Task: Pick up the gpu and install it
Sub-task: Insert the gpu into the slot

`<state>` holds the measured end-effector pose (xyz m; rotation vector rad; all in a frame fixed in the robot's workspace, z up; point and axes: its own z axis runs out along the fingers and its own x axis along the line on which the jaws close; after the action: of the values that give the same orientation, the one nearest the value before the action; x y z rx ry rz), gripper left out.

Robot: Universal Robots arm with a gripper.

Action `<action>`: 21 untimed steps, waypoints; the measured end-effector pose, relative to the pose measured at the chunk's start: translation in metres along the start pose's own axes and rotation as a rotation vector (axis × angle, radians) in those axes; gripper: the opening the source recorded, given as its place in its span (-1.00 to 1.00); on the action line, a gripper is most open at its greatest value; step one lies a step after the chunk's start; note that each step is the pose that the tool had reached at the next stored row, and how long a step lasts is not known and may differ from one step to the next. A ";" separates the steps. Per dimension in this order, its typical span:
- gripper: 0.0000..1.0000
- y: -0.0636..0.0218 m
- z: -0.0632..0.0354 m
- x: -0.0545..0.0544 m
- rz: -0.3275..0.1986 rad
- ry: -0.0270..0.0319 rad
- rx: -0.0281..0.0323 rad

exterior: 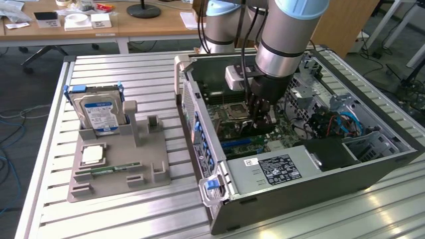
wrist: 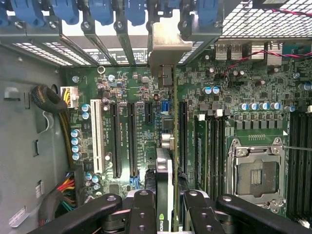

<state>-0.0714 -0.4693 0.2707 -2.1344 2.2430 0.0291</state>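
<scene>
The gpu point(wrist: 165, 161) hangs edge-on over the green motherboard point(wrist: 122, 97) inside the open computer case point(exterior: 299, 174). Its silver end bracket point(wrist: 165, 44) lies against the row of rear slot openings. My gripper point(wrist: 168, 195) is shut on the card, with one black finger point(wrist: 144, 200) on each side of it. In the exterior view the gripper point(exterior: 260, 112) reaches straight down into the case, and the dark gpu point(exterior: 256, 130) sits below it, close to the board. Long black expansion slots point(wrist: 116, 141) run beside the card. I cannot tell whether the card's edge touches a slot.
The CPU socket point(wrist: 256, 173) and memory slots lie beside the card. Cables point(exterior: 332, 124) and a power supply point(exterior: 279, 169) crowd the case. On the exterior view's left, a grey fixture point(exterior: 113, 174) holds a hard drive point(exterior: 99, 112), a processor chip point(exterior: 91, 154) and a memory stick point(exterior: 113, 170).
</scene>
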 end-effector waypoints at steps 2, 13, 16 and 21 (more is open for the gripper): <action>-0.47 0.0000 0.0013 0.000 0.000 -0.0004 0.0002; -0.47 0.0029 0.0073 0.000 0.000 -0.0001 0.0001; -0.47 0.0036 0.0081 0.001 0.000 -0.0003 0.0002; -0.47 0.0051 0.0112 0.001 0.000 0.0000 0.0000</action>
<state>-0.0763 -0.4693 0.2593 -2.1345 2.2430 0.0290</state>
